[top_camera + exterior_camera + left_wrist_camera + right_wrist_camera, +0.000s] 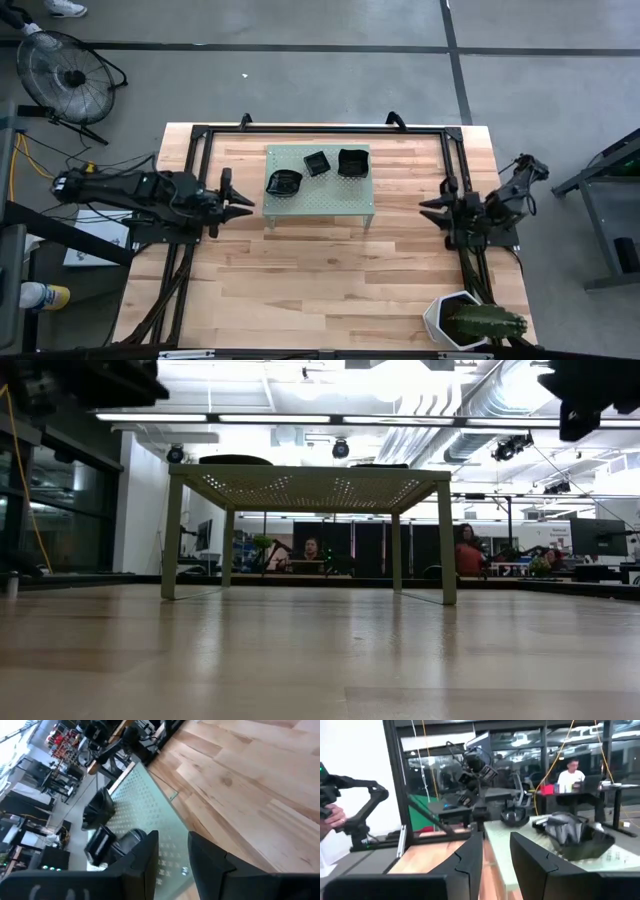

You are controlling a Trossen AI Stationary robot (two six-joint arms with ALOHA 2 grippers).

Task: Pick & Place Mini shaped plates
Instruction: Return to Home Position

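Observation:
Three glossy black mini plates sit on top of a pale green perforated stand (320, 195): one at its left (284, 182), one in the middle (317, 163) and one toward its right (352, 161). My left gripper (243, 205) hovers just left of the stand, pointing at it, open and empty. My right gripper (432, 208) is open and empty, a short way right of the stand and facing it. The left wrist view shows the stand top (150, 805) and the plates (100, 807). In the right wrist view the nearest plate (575, 835) is on the stand's top.
The stand rests on thin legs (172, 540) on the wooden table (320, 290). A white hexagonal pot with a cactus (460, 320) stands at the near right corner. A black frame (200, 140) runs along the table's left, far and right sides. People sit in the room behind (468, 550).

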